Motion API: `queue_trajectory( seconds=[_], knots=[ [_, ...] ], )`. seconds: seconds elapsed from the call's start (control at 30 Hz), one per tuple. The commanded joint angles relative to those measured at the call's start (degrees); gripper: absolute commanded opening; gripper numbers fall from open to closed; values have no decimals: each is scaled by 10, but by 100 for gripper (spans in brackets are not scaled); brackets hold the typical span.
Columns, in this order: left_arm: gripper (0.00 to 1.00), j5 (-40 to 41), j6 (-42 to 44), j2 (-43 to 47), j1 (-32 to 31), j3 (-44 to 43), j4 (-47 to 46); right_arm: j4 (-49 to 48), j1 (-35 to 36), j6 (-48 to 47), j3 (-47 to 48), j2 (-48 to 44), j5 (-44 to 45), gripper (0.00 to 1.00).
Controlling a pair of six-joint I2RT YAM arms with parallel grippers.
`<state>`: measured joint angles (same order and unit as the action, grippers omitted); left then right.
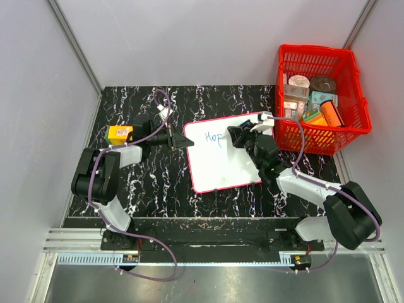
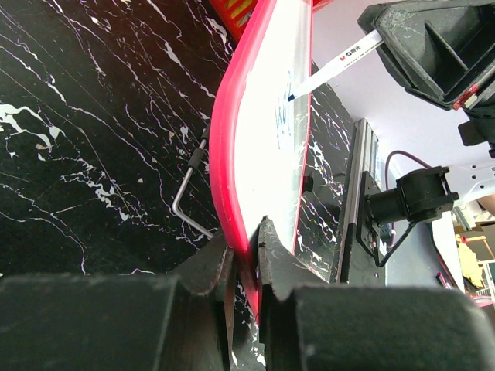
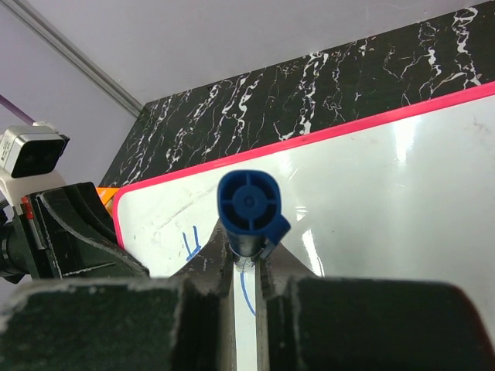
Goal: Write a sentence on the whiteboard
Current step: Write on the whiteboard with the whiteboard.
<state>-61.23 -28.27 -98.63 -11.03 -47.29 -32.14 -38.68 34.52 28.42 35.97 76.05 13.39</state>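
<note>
The whiteboard [image 1: 222,161], white with a red-pink frame, lies mid-table. My left gripper [image 1: 182,140] is shut on its left edge; in the left wrist view the frame [image 2: 230,154] sits pinched between the jaws of this gripper [image 2: 246,255]. My right gripper [image 1: 240,134] is shut on a blue-capped marker [image 3: 249,205], whose white barrel [image 2: 340,62] slants down with its tip on the board. The sentence [image 1: 214,137] reads "Hop" in thin blue strokes. Part of the writing [image 3: 192,243] shows beside the right gripper [image 3: 249,259].
A red basket [image 1: 323,60] holding several packets and tins stands at the back right, close to the board's right edge. A yellow-orange box [image 1: 118,133] lies left of the left gripper. A bent metal wire [image 2: 189,185] lies next to the board's edge.
</note>
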Motion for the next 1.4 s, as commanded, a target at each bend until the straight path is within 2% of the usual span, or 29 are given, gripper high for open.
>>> queue_trajectory(
  seconds=[0.0,0.17,0.37,0.87,1.37],
  knots=[
    [0,48,115,-1,-22,-2,13,-5,-6,2,-6,-7,-3,0],
    [0,49,116,-1,-22,-1,15,-61,-6,-15,-46,-58,5,0],
    [0,49,117,-2,-22,-3,16,-33,-5,-45,-35,-78,40,0],
    [0,51,120,-2,-24,-4,22,-20,-5,-64,24,-28,27,0],
    [0,52,122,0,-24,-3,23,-24,-5,-54,14,-2,38,0]
  ],
)
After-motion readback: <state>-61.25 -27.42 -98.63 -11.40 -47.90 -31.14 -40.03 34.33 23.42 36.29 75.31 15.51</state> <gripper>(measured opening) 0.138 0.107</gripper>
